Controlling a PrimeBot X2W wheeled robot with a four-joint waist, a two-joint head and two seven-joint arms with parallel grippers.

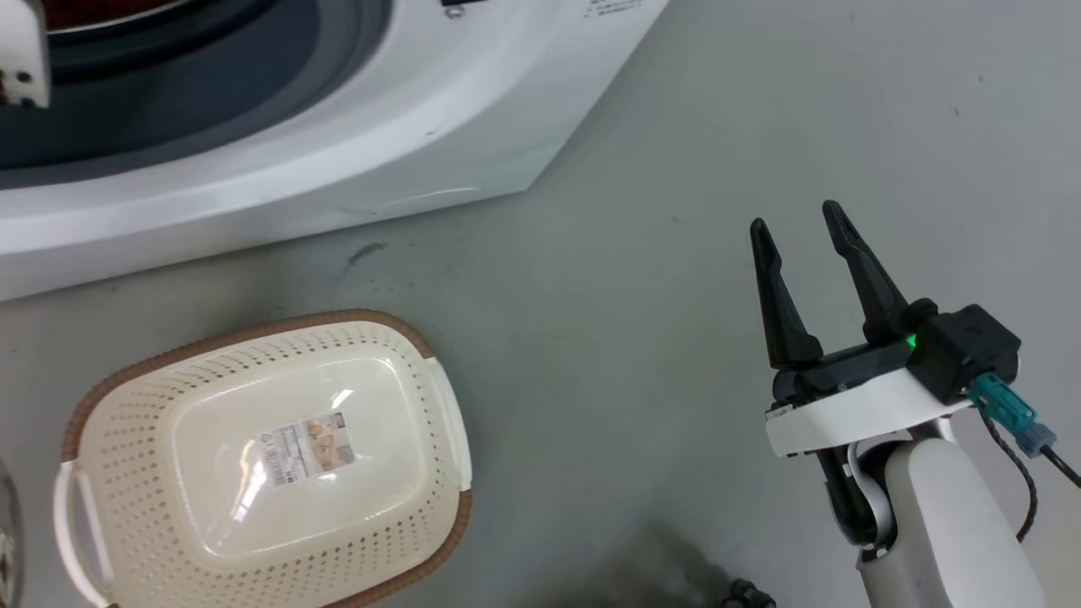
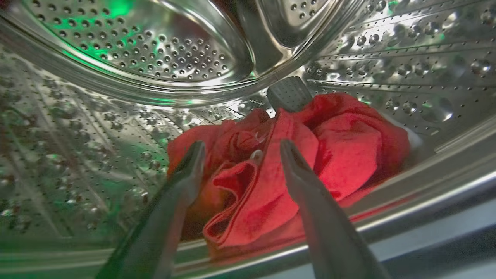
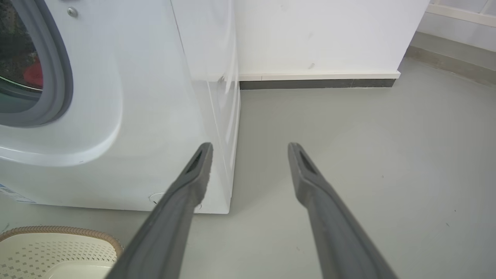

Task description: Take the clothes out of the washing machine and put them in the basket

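Note:
The red clothes (image 2: 310,155) lie bunched at the bottom of the steel drum of the washing machine (image 1: 355,127). My left gripper (image 2: 242,149) is inside the drum, open, its fingers just short of the bundle and astride a fold. A sliver of red clothes (image 3: 34,73) shows through the porthole in the right wrist view. The cream basket (image 1: 135,422) with its brown rim stands on the floor before the machine, with nothing in it. My right gripper (image 1: 798,221) hovers open over bare floor to the right of the basket, holding nothing.
Grey floor (image 1: 633,295) stretches right of the washing machine. A white wall with a dark baseboard (image 3: 317,83) runs behind it. The washer's front corner (image 3: 228,155) stands close to my right gripper's left finger. A pale part of my left arm (image 1: 21,59) shows at the porthole.

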